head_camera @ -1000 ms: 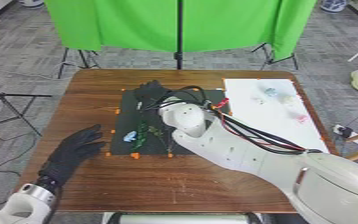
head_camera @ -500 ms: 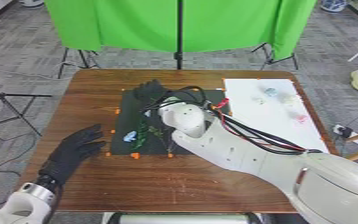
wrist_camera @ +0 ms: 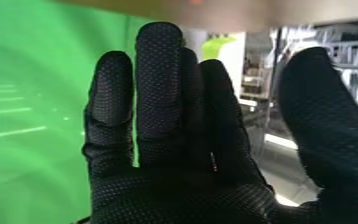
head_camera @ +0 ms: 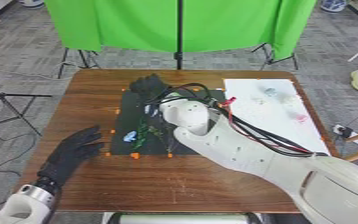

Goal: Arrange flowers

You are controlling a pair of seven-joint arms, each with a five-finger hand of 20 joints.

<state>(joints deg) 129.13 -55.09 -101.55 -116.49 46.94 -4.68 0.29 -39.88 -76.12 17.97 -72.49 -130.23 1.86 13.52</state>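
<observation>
The black-gloved right robot hand (head_camera: 147,86) is spread wide by the far edge of a flat black mat (head_camera: 151,150); a pale-blue flower (head_camera: 129,136) lies near the wide, black-gloved left robot hand (head_camera: 67,154).

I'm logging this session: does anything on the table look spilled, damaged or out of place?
Nothing visible stands out. A small blue flower lies on the dark rectangular mat, a small pink flower on the white rectangular board. The right arm hides part of the mat.
</observation>
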